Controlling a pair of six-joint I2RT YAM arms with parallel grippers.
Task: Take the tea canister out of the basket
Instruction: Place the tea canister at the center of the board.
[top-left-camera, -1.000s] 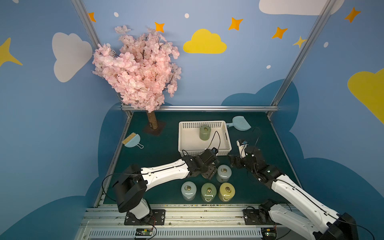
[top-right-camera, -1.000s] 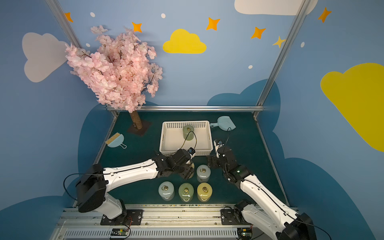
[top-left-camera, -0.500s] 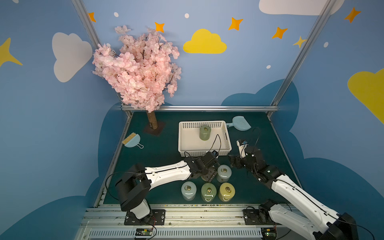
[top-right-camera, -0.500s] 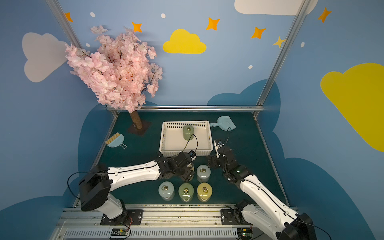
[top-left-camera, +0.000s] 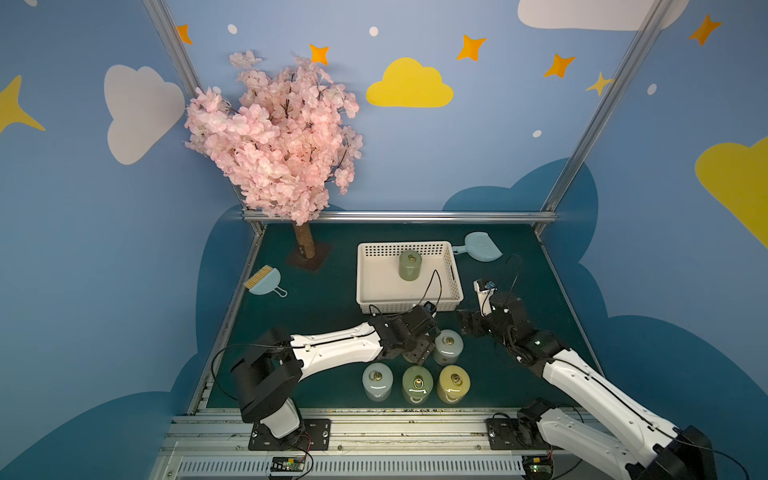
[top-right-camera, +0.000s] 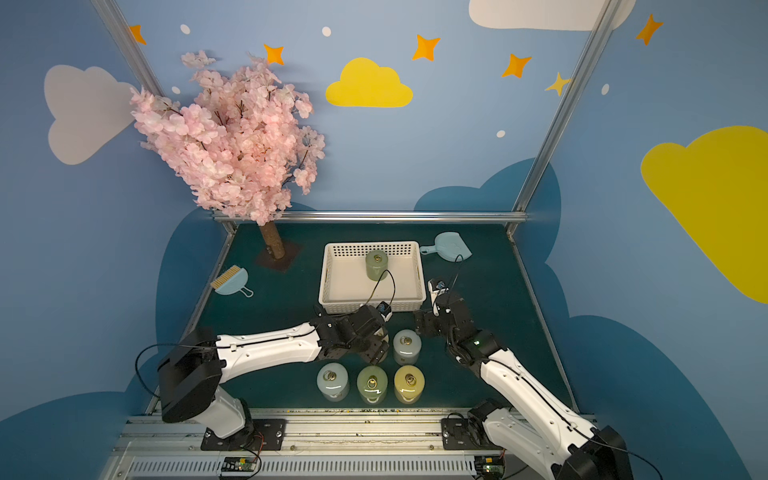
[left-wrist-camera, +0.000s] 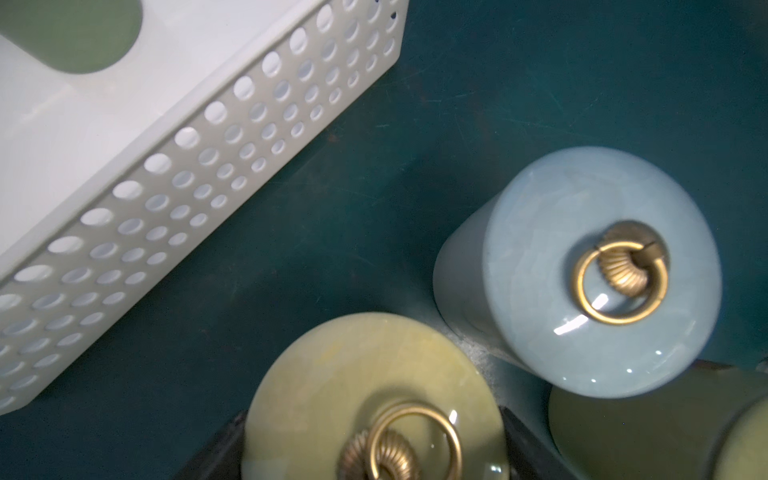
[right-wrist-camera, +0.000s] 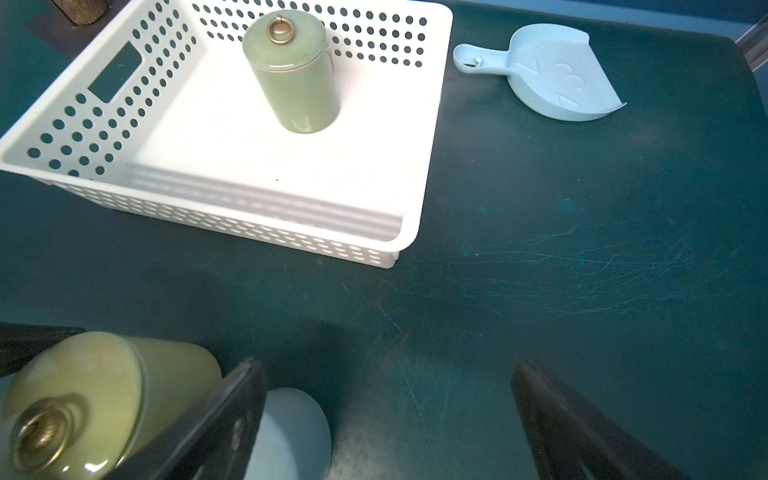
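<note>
Jaws of the left gripper flank the lid of a yellow-green canister; whether they pinch it or stand free cannot be told. Right gripper gapes wide, mat and the edge of a pale blue canister showing between its fingers. Sage-green tea canister stands upright inside the basket, close to the far wall, about mid-width, ring pull on top. On the robot's side of the basket, just off its near wall, the yellow-green canister and a pale blue canister stand close together. Beyond them, further from the basket, is a row of three canisters. Dustpan lies beside the basket's far right corner. Step in hand reads as setting the yellow-green canister down outside the basket. Done well, the jaws part fully and rise straight past the ring pull, since a sideways exit could knock the pale blue neighbour. Both top views hide most of the yellow-green canister under the left wrist. The left wrist view cuts off its lid and blurs the tea canister to a green patch.
</note>
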